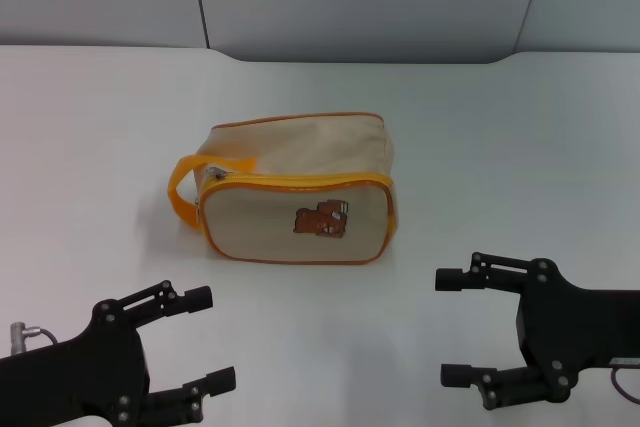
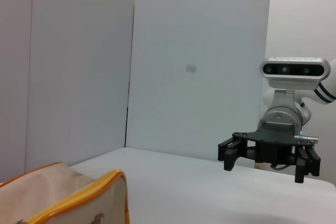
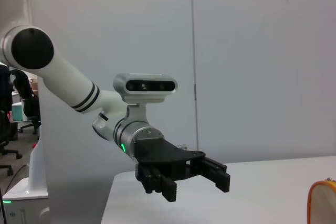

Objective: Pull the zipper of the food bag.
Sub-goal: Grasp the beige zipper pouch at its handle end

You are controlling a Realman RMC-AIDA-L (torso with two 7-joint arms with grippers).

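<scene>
Both grippers, left gripper (image 1: 205, 339) and right gripper (image 1: 452, 327), hang spread wide near the camera. Beyond, the food bag (image 1: 295, 192) lies lengthwise left-right, its zipper (image 1: 290, 179) pull toward the orange handle (image 1: 188, 189), leftward.

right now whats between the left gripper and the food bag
Only bare white table, as the head view shows. The open left gripper hovers short of the food bag, nothing between.

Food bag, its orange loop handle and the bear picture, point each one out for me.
food bag (image 1: 290, 143): head view, on its beige top panel.
orange loop handle (image 1: 180, 192): head view, on the strap's outer bend.
bear picture (image 1: 324, 221): head view, mid-print on the front side.
</scene>
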